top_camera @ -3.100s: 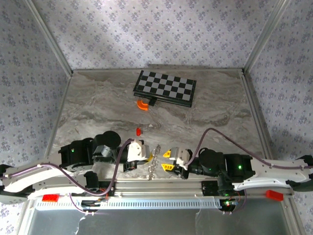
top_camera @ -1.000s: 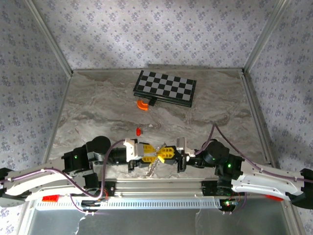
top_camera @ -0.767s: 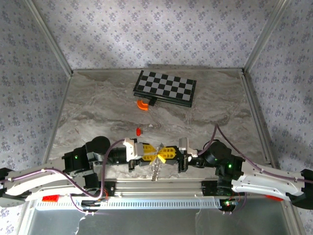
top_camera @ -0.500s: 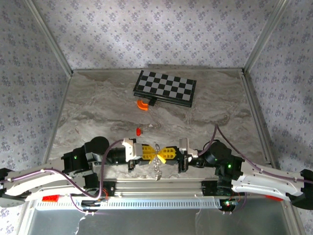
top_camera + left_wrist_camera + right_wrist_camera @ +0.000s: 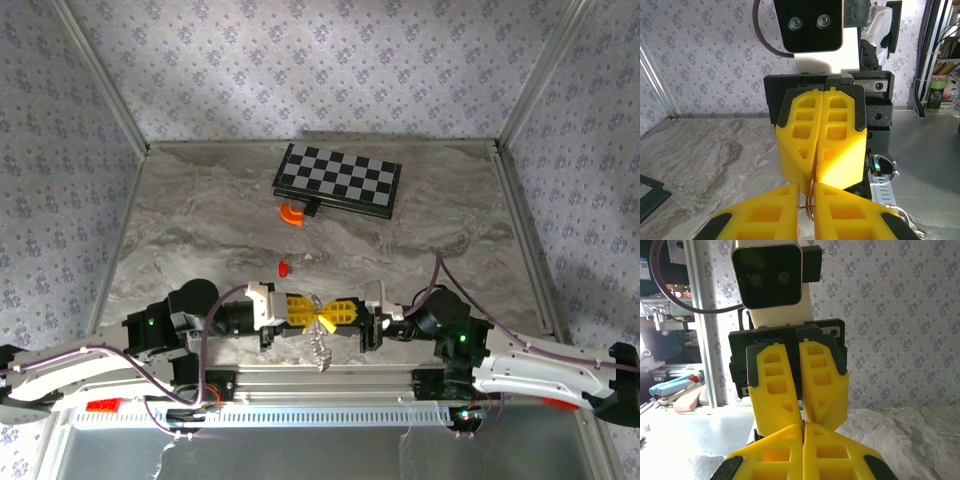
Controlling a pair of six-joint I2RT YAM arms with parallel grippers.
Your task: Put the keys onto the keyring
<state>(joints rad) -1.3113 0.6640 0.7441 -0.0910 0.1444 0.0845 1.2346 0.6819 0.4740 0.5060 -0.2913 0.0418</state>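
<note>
Two closed: R gripper (image 5: 802,430), L gripper (image 5: 807,194) on keyring (image 5: 810,211) (wrist cam), top-cam keys (image 5: 320,350) dangling.

Top cam: high behind the bases, looking down on the whole tabletop (image 5: 200,220). Wrist cams: close-up, level, facing each other. All three share left end effector (image 5: 316,315) meeting right end effector (image 5: 327,317).

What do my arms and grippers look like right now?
On the left arm and right arm: white links, black joints with green lights, a purple cable looping along each. On the left gripper and right gripper: blocky yellow fingers with cut-out windows, black mounts.
</note>
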